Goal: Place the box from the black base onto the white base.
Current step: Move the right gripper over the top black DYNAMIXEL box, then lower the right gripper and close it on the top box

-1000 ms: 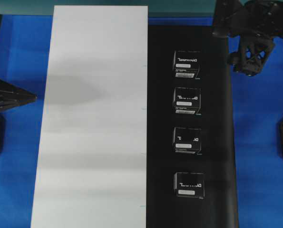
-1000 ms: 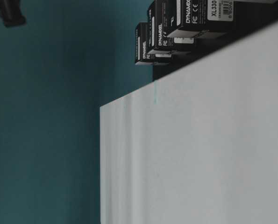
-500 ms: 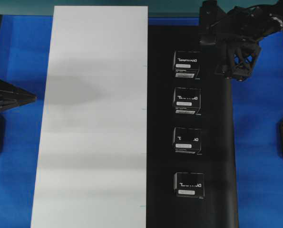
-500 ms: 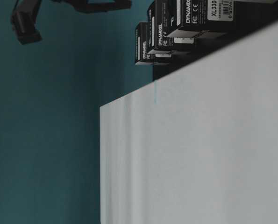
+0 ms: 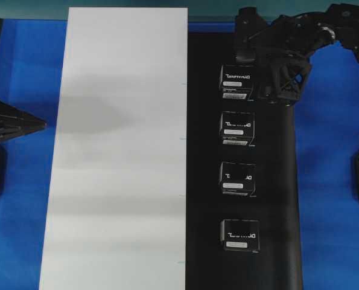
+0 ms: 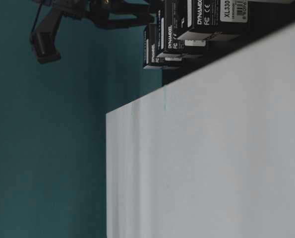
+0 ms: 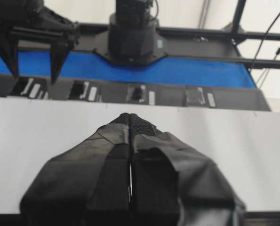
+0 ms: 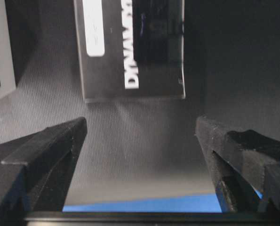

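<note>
Several identical black boxes stand in a row on the black base (image 5: pixel 276 205). The white base (image 5: pixel 119 151) lies bare beside it on the left. My right gripper (image 5: pixel 274 89) hangs open just right of the farthest box (image 5: pixel 237 82), above the black base. In the right wrist view that box (image 8: pixel 130 52) lies ahead of the open right gripper (image 8: pixel 140 123), with nothing between the fingers. From the left wrist view, the right gripper (image 7: pixel 32 66) hovers over the row's end box (image 7: pixel 27 87). My left gripper (image 7: pixel 130 116) is shut and empty at the white base's left edge.
Blue table (image 5: pixel 330 181) surrounds both sheets. The right arm (image 6: pixel 107 10) reaches in above the boxes (image 6: pixel 157 47) at the back. The left gripper (image 5: pixel 41 125) rests left of the white base. Black arm mounts sit at both side edges.
The right arm has swung left from the back right corner to beside the farthest box, still open. The left gripper and the boxes have not moved.
</note>
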